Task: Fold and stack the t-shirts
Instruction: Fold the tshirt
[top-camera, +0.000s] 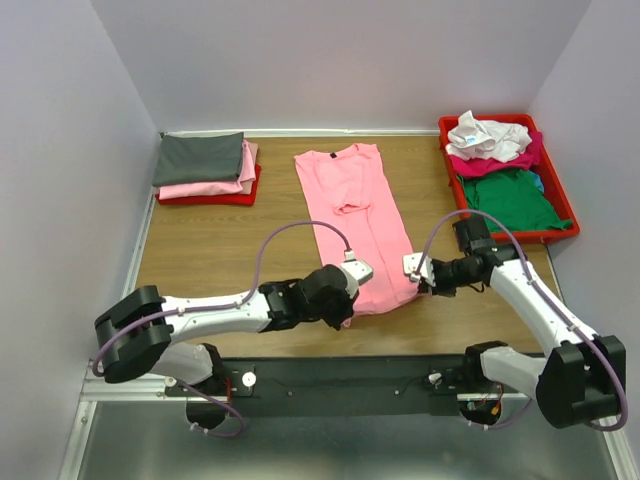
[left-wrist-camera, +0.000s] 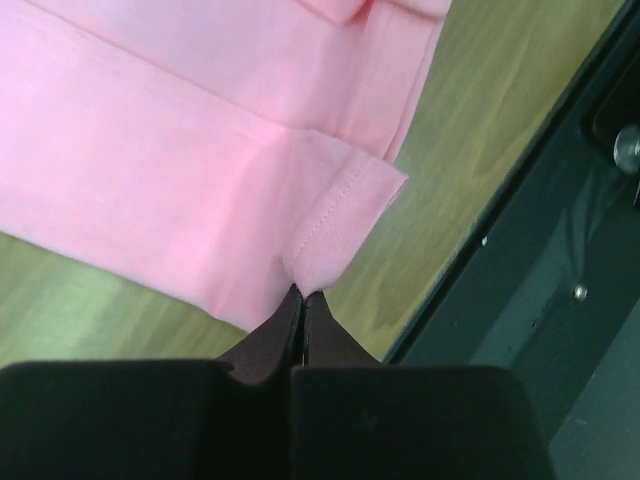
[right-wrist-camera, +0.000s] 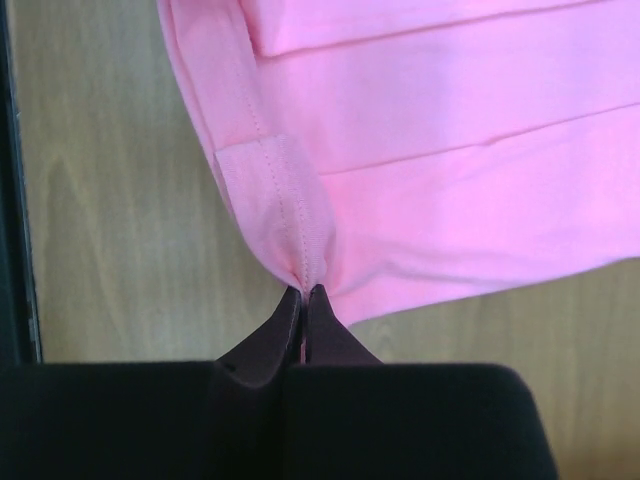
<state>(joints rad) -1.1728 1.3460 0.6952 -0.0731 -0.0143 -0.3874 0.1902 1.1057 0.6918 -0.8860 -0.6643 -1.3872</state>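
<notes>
- T-shirt (top-camera: 355, 215), light pink, lies folded in a narrow strip on the desk (top-camera: 220, 250)
- Left gripper (left-wrist-camera: 303, 292): jaws closed on one hem corner
- Right gripper (right-wrist-camera: 303, 290): jaws pinching the other

Top cam looks down from behind over the brown wooden table (top-camera: 200, 250). Both wrist cams, up close, share the hem of the light pink cloth t-shirt (left-wrist-camera: 150, 150).

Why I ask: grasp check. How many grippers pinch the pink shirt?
2: left gripper on the light pink cloth t-shirt, near-left hem corner; right gripper, near-right corner.
</notes>
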